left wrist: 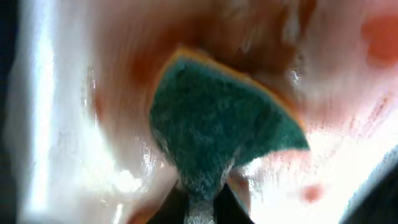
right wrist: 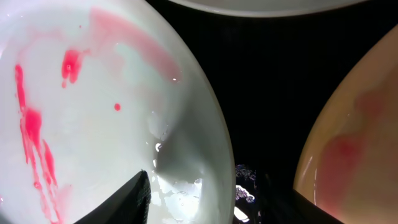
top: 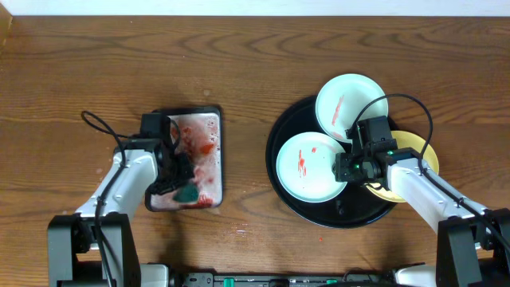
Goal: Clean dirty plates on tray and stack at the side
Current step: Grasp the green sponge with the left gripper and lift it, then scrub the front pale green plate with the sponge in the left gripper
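The round black tray (top: 280,187) holds three plates. A pale blue-white plate (top: 351,104) with a red smear lies at its back. Another pale blue-white plate (top: 307,167), streaked red, lies at its front left. The pale yellow plate (top: 424,150) on the right is mostly hidden by my right arm. My right gripper (top: 344,169) is open and straddles the front-left plate's right rim. In the right wrist view one finger is over that plate (right wrist: 93,124), the other over the black tray (right wrist: 280,81), and the gripper (right wrist: 205,186) spans the rim. My left gripper (top: 177,185) is shut on the green sponge (top: 189,194).
The sponge (left wrist: 217,124) presses on the wet, red-smeared inside of a small rectangular tray (top: 209,127) at left, held by my left gripper (left wrist: 200,196). The yellow plate (right wrist: 360,143) has a pink smear. Bare wood tabletop (top: 96,64) surrounds both trays.
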Robot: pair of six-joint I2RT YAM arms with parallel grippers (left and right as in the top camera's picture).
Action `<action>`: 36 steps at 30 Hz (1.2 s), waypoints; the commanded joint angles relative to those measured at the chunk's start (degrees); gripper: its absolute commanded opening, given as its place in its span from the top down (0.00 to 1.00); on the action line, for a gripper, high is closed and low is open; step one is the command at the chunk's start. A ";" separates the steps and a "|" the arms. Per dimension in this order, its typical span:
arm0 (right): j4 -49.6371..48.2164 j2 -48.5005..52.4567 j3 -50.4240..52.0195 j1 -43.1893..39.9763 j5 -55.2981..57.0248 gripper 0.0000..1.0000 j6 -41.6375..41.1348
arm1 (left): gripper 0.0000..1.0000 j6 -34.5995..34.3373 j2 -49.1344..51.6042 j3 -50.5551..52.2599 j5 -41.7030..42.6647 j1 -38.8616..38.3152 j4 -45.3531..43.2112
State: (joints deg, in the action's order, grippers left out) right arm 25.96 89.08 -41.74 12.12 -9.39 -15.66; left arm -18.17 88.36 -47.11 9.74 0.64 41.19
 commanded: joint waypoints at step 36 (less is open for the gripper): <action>-1.09 0.17 1.36 -0.02 0.33 0.99 -5.27 | 0.93 -17.00 25.31 -29.70 -23.91 -41.11 0.13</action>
State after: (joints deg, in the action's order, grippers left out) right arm 24.32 89.10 -41.28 12.23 -10.81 -20.84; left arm -35.59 112.62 -76.27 -0.12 -41.85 39.11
